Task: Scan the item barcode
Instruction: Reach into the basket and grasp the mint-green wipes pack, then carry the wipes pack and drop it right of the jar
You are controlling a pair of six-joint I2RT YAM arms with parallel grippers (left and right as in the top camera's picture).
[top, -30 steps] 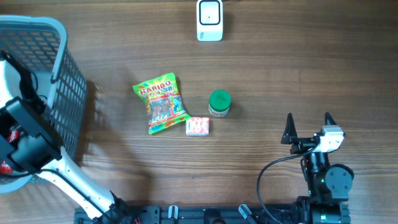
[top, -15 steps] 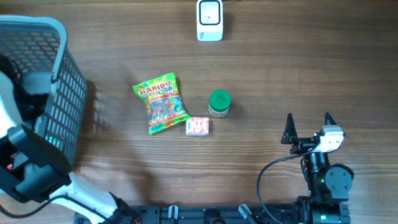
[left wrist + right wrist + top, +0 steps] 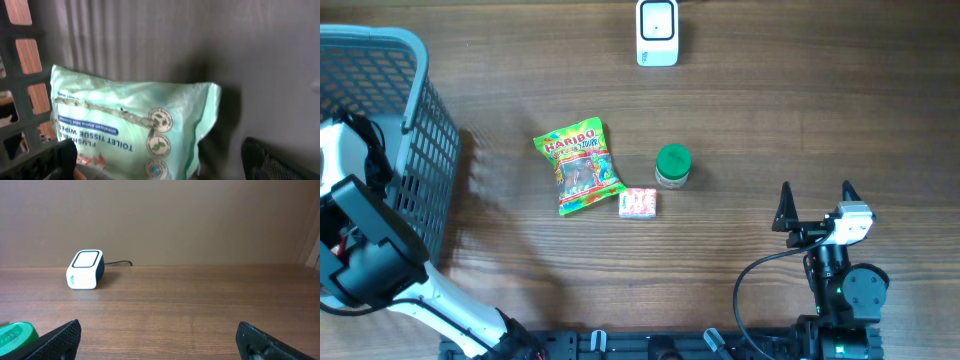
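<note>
Inside the grey plastic mesh basket (image 3: 418, 130), the left tool (image 3: 161, 159) hangs spread wide over a pale green pack of flushable toilet wipes (image 3: 130, 125), pinching nothing. The pack lies on the basket floor, well apart from the white box-shaped barcode scanner (image 3: 657, 32) across the wooden bench (image 3: 790, 100). The right tool (image 3: 815, 198) sits spread and empty, seemingly parked out of the way.

Overhead looks straight down on your surface (image 3: 770, 130). Left wrist view sits close inside the basket (image 3: 425, 150). Right wrist view faces low across the surface, sharing the scanner (image 3: 85, 269) with overhead.
</note>
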